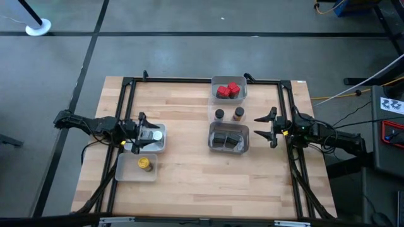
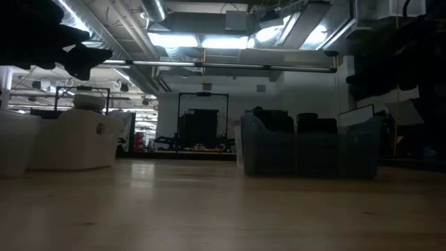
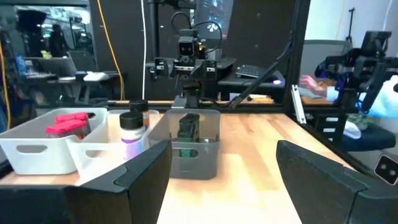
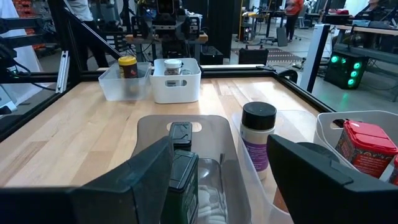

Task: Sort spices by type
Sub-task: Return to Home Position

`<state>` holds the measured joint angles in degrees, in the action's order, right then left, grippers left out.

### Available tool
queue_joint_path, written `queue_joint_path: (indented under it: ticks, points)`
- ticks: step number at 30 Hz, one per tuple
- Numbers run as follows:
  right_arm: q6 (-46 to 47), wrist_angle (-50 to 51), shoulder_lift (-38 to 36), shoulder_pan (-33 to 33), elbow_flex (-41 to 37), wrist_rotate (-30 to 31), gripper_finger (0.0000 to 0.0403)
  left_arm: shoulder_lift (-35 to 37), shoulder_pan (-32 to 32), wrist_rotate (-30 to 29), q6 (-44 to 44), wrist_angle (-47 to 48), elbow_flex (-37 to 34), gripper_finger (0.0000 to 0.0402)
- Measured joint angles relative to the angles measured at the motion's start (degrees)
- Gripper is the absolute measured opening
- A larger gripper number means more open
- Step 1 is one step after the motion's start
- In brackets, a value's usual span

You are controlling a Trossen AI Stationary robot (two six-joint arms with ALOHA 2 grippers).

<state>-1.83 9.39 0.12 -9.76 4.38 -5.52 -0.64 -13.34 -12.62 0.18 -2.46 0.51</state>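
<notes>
In the high view the red boxes [image 1: 228, 90] sit in a clear tray at the far side. Two small round jars, dark [image 1: 219, 114] and orange-brown [image 1: 238, 113], stand just nearer. The green tins [image 1: 228, 137] lie in a grey tray [image 4: 186, 124]. A white-lidded jar stands in a white tray [image 4: 176, 79], and the yellow jar [image 1: 145, 164] stands in a clear tray. My left gripper [image 1: 140, 133] hangs open over the white tray. My right gripper [image 1: 256, 126] is open, just right of the grey tray. Both wrist views show wide empty gaps, left [image 3: 224, 155] and right [image 4: 221, 152].
A black frame [image 1: 189, 81] rims the wooden table. Bare wood lies in the middle between the trays [image 1: 186, 135] and along the near edge [image 1: 208, 189]. The low view shows the white tray [image 2: 77, 139] and grey tray [image 2: 306, 150] standing on the table.
</notes>
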Motion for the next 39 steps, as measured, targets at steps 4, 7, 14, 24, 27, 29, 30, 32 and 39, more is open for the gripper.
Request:
queue_joint_path:
  ticks: [4, 7, 14, 24, 27, 29, 30, 32, 39]
  points:
    - [0.00, 0.00, 0.00, 0.00, 0.00, 0.00, 0.0260, -0.04, 0.00, 0.00, -0.41, 0.00, 0.00, 0.0276]
    - [0.00, -0.02, 0.00, 0.00, 0.00, -0.02, 0.0260, -0.04, 0.00, 0.00, -0.43, 0.00, 0.00, 0.0276]
    - [0.00, -0.02, 0.00, 0.00, 0.00, -0.02, 0.0260, -0.04, 0.00, 0.00, 1.67, 0.00, 0.00, 0.0276]
    - [0.00, -0.02, 0.00, 0.00, 0.02, -0.02, 0.0260, -0.04, 0.00, 0.00, 1.22, 0.00, 0.00, 0.0276]
    - [0.00, -0.02, 0.00, 0.00, 0.02, -0.02, 0.0260, -0.04, 0.01, 0.01, 1.54, 0.00, 0.00, 0.0276]
    - [0.00, -0.02, 0.00, 0.00, 0.02, -0.02, 0.0260, -0.04, 0.00, 0.00, 1.26, 0.00, 0.00, 0.0276]
    - [0.00, -0.02, 0.00, 0.00, 0.02, -0.02, 0.0260, -0.04, 0.00, 0.01, 1.21, 0.00, 0.00, 0.0276]
    - [0.00, -0.02, 0.00, 0.00, 0.02, -0.02, 0.0260, -0.04, 0.01, 0.01, 1.49, 0.00, 0.00, 0.0276]
    - [0.00, -0.02, 0.00, 0.00, 0.02, -0.02, 0.0260, -0.04, 0.02, 0.02, 1.36, 0.00, 0.00, 0.0276]
